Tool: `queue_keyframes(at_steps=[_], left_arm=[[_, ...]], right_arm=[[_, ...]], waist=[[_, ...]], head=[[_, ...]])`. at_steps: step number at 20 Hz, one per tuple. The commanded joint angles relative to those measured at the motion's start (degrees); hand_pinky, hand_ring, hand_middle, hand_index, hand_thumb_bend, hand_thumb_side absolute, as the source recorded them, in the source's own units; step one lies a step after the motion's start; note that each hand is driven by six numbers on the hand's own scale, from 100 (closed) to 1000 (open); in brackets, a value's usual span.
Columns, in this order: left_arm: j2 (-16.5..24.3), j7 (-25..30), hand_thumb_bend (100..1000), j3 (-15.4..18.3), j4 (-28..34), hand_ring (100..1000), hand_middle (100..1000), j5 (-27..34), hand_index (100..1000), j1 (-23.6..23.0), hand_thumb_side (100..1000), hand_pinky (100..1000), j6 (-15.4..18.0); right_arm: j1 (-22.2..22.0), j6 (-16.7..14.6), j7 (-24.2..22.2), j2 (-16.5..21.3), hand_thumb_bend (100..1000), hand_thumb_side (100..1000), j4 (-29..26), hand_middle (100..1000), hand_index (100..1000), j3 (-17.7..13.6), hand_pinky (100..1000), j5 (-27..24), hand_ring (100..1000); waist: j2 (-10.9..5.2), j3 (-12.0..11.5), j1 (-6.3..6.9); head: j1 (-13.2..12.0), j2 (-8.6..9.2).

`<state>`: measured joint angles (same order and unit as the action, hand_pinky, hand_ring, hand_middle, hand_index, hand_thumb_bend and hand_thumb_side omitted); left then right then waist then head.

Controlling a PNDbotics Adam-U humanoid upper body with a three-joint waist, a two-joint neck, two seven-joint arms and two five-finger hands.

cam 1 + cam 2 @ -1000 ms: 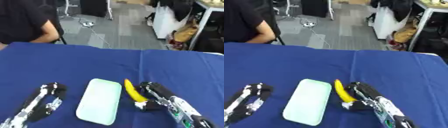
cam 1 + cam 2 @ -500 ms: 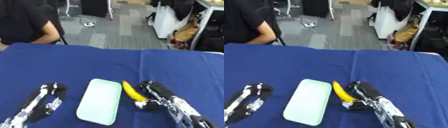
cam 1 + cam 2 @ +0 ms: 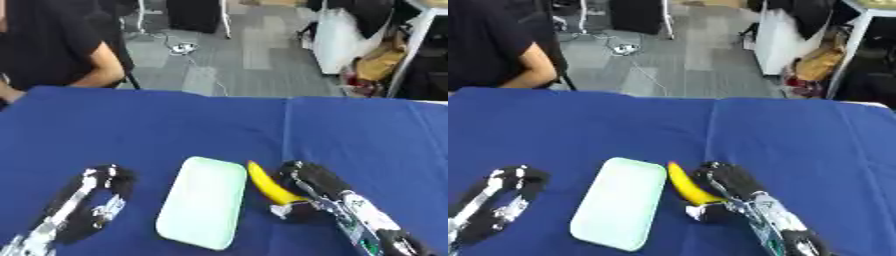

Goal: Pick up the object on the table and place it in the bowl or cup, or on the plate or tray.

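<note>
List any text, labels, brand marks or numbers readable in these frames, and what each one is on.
None can be read.
The banana, the pale green tray and the blue tablecloth carry no print.
The right hand has small white and green patches on its forearm, too blurred to tell whether they are lettering.
The left hand shows no marking.

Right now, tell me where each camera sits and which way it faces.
Left eye view: in the head, looking down at the blue table; left hand lower left, right hand at the banana.
Right eye view: beside it, facing the same way; both arms show.
Shared: the pale green tray, banana and both hands, sitting further left in the right eye view.
</note>
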<state>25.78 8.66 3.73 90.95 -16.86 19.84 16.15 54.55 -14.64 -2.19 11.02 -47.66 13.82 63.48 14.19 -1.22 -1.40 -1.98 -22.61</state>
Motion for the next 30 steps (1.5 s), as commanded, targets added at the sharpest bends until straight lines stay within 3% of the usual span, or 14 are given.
queue_keyframes(at_steps=[1, 12, 17, 20, 22, 25, 30], left_arm=[[0.5, 0.2, 100, 0.0, 1.2, 613, 616, 0.4, 758, 0.8, 874, 515, 0.2], [0.5, 0.3, 100, 0.0, 1.3, 614, 617, 0.4, 758, 0.8, 874, 515, 0.2], [0.4, 0.3, 100, 0.0, 1.3, 614, 617, 0.4, 758, 0.8, 875, 515, 0.2], [0.4, 0.3, 100, 0.1, 1.3, 614, 617, 0.4, 758, 0.8, 875, 516, 0.2], [0.4, 0.3, 100, 0.1, 1.3, 614, 617, 0.4, 758, 0.9, 875, 516, 0.2], [0.4, 0.3, 100, 0.1, 1.3, 614, 618, 0.4, 759, 0.9, 875, 516, 0.2], [0.4, 0.3, 100, 0.0, 1.3, 615, 618, 0.4, 759, 0.9, 876, 516, 0.2]], right_arm=[[-0.1, -0.5, 0.6, -0.2, 431, 709, 1.7, 602, 752, -0.3, 290, 1.7, 484], [0.0, -1.1, 1.1, -0.2, 405, 691, 1.7, 587, 741, -0.3, 273, 2.0, 470], [0.1, -0.9, 1.5, -0.2, 323, 639, 1.7, 554, 702, -0.5, 225, 1.8, 437], [0.0, -0.5, 2.0, -0.1, 161, 551, 1.8, 483, 609, -0.7, 148, 1.5, 374], [0.0, 0.1, 2.9, 0.0, 100, 484, 1.8, 414, 531, -0.8, 100, 1.2, 330], [0.0, 1.0, 4.3, -0.1, 100, 399, 1.9, 330, 441, -1.0, 100, 0.6, 274], [0.1, 1.6, 5.3, 0.0, 100, 394, 2.2, 311, 422, -0.9, 100, -0.2, 262]], waist=[[-0.48, -0.2, 0.45], [-0.50, -0.2, 0.54], [-0.50, -0.1, 0.54], [-0.48, -0.1, 0.57], [-0.46, -0.1, 0.58], [-0.44, -0.1, 0.64], [-0.35, 0.0, 0.76]], head=[[0.8, 0.46], [0.8, 0.49], [0.8, 0.55], [0.8, 0.57], [0.7, 0.58], [0.7, 0.58], [0.8, 0.57]])
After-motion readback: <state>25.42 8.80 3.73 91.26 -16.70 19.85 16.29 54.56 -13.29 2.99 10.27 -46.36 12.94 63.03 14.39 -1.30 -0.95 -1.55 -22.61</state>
